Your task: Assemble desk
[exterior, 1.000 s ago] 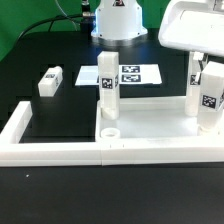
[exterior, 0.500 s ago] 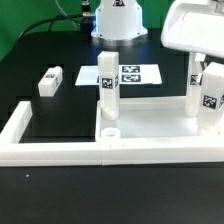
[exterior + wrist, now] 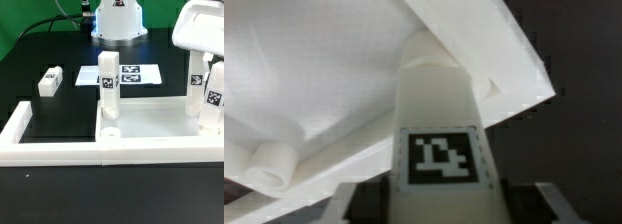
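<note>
One loose leg [image 3: 47, 80] is lying unused at the exterior view's left. A second leg [image 3: 108, 95] is standing seated in the desk top [image 3: 150, 122]. Rightmost, the gripper [image 3: 207, 78] is clamping a third leg [image 3: 211, 105] upright, seemingly to socket it.

leg [image 3: 108, 95] upright, on desk top [image 3: 150, 122] corner

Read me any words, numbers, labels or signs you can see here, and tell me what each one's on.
No words, brands or numbers can be read anywhere.
The only signs are a warning triangle on the robot's base and black-and-white marker tags, patterns rather than text: on the standing leg, the loose leg, the gripped leg and the marker board.
</note>
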